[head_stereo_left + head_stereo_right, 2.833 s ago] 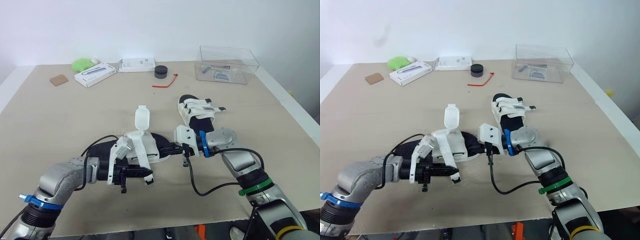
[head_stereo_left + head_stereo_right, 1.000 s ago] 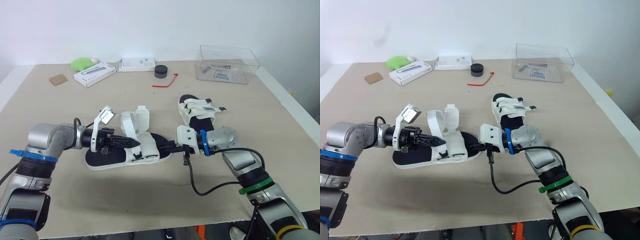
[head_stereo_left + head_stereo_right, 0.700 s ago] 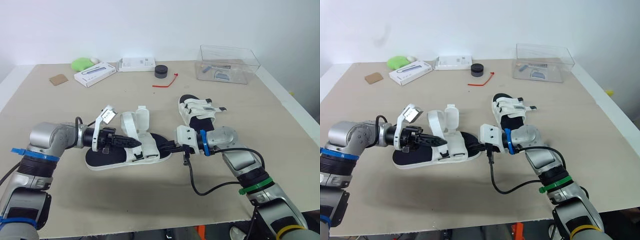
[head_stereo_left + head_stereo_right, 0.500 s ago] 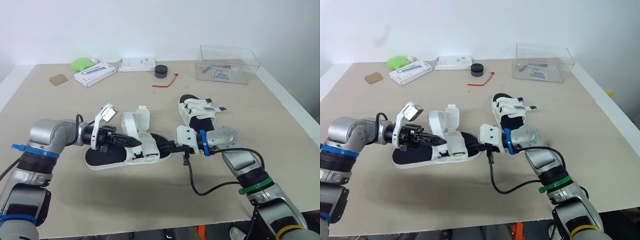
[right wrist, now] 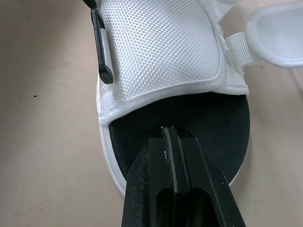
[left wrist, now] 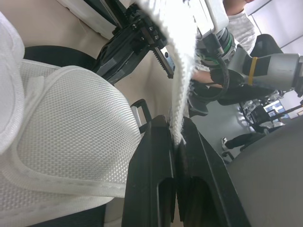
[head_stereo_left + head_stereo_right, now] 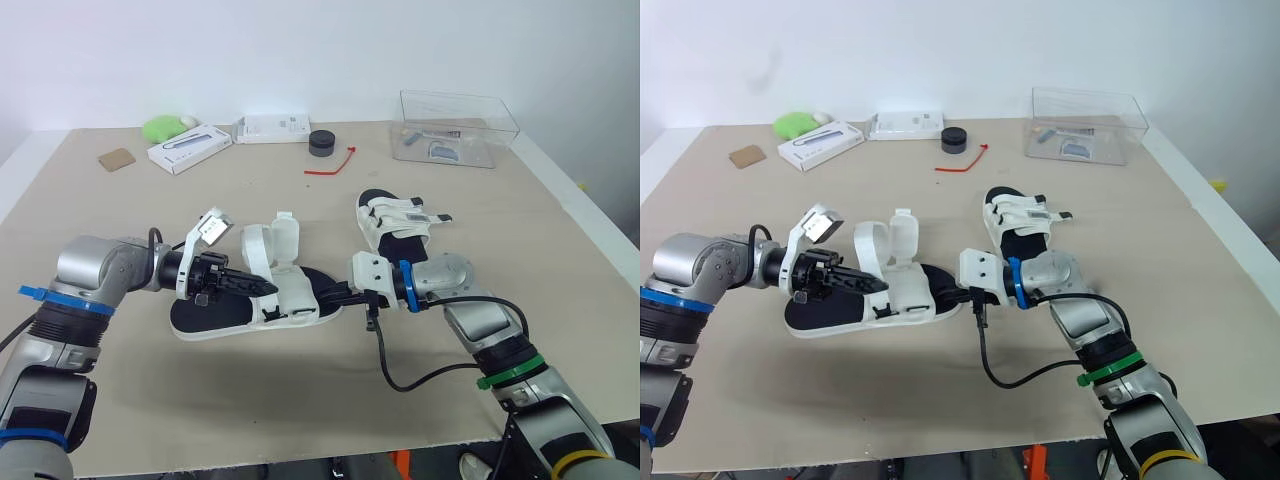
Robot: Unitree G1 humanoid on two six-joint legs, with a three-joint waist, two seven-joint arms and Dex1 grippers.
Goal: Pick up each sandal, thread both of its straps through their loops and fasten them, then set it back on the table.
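**Head camera.** The near sandal (image 7: 205, 308) lies flat on the counter (image 7: 520, 260), a little toward 7 o'clock from the middle, with its toe pointing to 3 o'clock. The left fingers (image 7: 245, 286) reach in from 9 o'clock and are clenched on a white strap (image 7: 262, 270) that stands up over the footbed. The right fingers (image 7: 335, 296) come in from 3 o'clock and meet the toe. The far sandal (image 7: 393, 225) sits at 2 o'clock of the near one, well apart from it and close behind the right wrist, with its straps lying across it.

Bare counter runs along the whole near edge at 6 o'clock. There is also a broad open stretch toward the 3 o'clock edge and another at 9 to 10 o'clock.

Along the far edge, a clear plastic box (image 7: 458, 128) stands at 1 o'clock, near the right edge. It holds a small blue-and-white item and a few bits too small to name. A black puck (image 7: 321, 143), a red tie (image 7: 333, 161) and a white carton (image 7: 272, 128) sit at 12 o'clock. A second white carton (image 7: 190, 148), a green lump (image 7: 163, 128) and a cork square (image 7: 118, 159) sit at 11 o'clock.

**Left wrist.** The left fingers are pressed together on the ribbed strap, which rises from between their tips. The sandal's white mesh upper (image 6: 71, 123) lies just beside them, with a black loop (image 6: 142, 109) at its edge.

**Right wrist.** The right fingers are closed against each other with nothing between them. Their tips rest on the black footbed at the toe, short of the mesh upper.
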